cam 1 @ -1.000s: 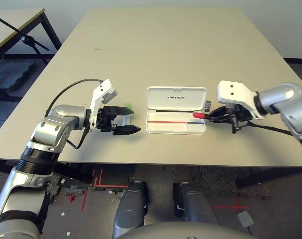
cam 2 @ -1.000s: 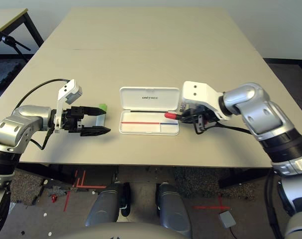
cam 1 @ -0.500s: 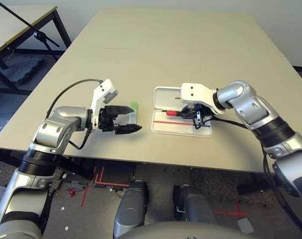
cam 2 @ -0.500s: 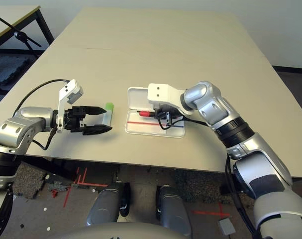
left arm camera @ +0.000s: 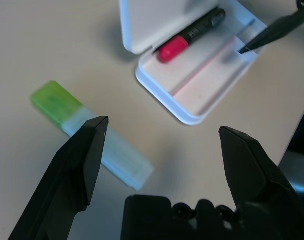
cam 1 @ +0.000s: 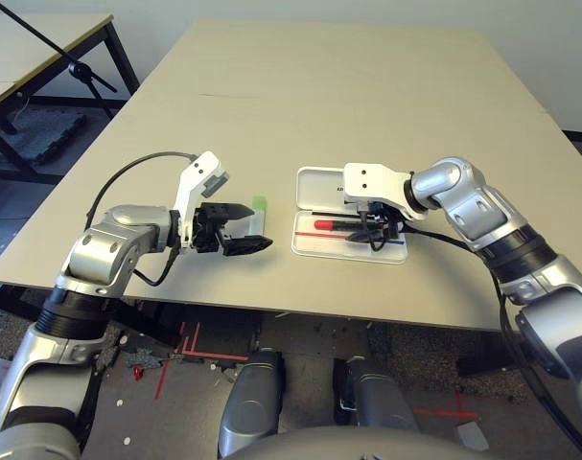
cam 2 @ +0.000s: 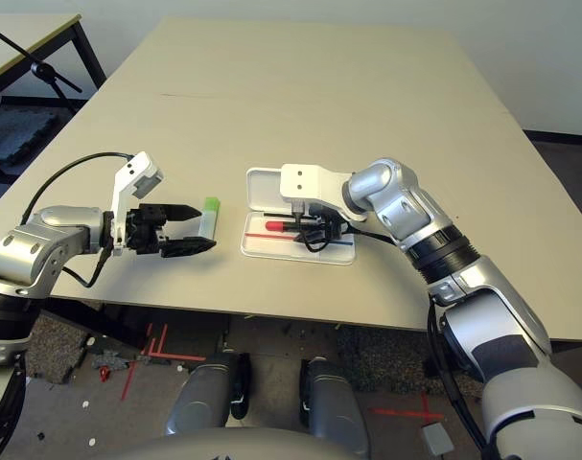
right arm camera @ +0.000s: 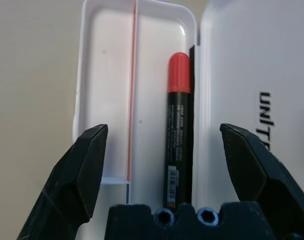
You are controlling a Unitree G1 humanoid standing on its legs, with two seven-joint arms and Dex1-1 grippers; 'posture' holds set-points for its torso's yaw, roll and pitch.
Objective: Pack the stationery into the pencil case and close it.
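The white pencil case (cam 1: 314, 184) lies open on the table, its "UNITREE" lid folded back. A red marker with a black label (right arm camera: 178, 135) rests in the tray along the hinge side. My right gripper (cam 1: 377, 233) hovers open just over the tray, its fingers (right arm camera: 86, 170) either side of the marker without touching it. Left of the case lies the pale stick with a light-green end (cam 1: 260, 213). My left gripper (cam 1: 260, 226) stands open low over the stick's near end, one finger (left arm camera: 84, 160) above it. The tiny dark block is hidden.
The beige table (cam 1: 319, 96) stretches far back behind the case, and its front edge runs close below both grippers. A second table (cam 1: 41, 38) and a black stand (cam 1: 75, 67) are off to the far left.
My right gripper carried the red marker from the case's right side over the tray, then opened; the marker now lies in the tray. The left gripper barely moved. The camera shifted.
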